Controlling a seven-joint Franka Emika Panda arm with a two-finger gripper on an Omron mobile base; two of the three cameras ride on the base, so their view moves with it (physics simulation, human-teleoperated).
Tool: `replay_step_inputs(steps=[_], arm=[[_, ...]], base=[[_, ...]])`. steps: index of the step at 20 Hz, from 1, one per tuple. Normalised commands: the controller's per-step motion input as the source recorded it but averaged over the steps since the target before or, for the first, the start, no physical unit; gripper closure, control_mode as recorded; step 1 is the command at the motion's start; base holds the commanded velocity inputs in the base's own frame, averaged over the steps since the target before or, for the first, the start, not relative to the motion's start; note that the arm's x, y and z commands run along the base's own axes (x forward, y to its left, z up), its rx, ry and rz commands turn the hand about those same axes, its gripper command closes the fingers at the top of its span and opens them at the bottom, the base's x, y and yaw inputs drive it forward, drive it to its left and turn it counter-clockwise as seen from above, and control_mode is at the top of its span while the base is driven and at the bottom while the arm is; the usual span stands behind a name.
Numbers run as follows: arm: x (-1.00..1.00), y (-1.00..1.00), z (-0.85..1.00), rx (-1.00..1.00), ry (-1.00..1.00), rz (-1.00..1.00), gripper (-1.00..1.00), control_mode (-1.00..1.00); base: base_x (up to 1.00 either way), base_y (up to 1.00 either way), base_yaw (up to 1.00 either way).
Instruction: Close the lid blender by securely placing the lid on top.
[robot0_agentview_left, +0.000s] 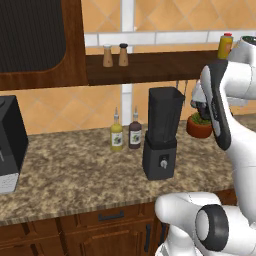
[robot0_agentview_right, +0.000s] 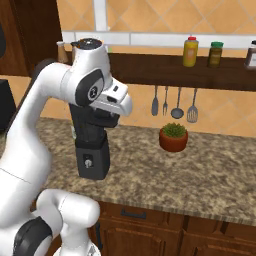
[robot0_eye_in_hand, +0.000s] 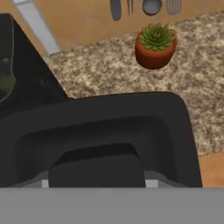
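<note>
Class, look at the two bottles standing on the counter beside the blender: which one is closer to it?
The dark brown bottle; the yellow-green bottle stands farther left of the blender.

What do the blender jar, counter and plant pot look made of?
Blender jar: dark translucent plastic or tinted glass, smooth; in the hand view shapes show faintly through its wall. Its base looks like matte black plastic. Counter: speckled brown and beige, likely polished granite or a stone-look laminate. Plant pot: terracotta-like, matte orange-red. It's a render, so these are guesses from looks.

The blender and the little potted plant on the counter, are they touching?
Apart. The right base view shows bare granite between the blender and the potted plant; the left base view also shows a gap between the two.
</note>
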Motion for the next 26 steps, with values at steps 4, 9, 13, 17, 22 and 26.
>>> replay_step_inputs(steps=[4,9,13,17,22,26], arm=[[-0.04,0.74,0.85,0.00,-0.09,-0.03,1.00,-1.00],[0.29,0.64,0.50,0.00,-0.02,-0.02,1.00,-1.00],[0.63,0.49,0.16,0.00,0.01,0.00,1.00,-1.00],[0.46,0.04,0.00,0.00,0.07,0.00,1.00,-1.00],[0.43,0.00,-0.07,0.00,0.11,0.00,1.00,-1.00],[0.29,0.00,-0.29,-0.01,0.13,0.00,1.00,-1.00]], base=[[0.00,0.00,0.00],[0.00,0.00,0.00],[0.00,0.00,0.00],[0.00,0.00,0.00],[0.00,0.00,0.00],[0.00,0.00,0.00]])
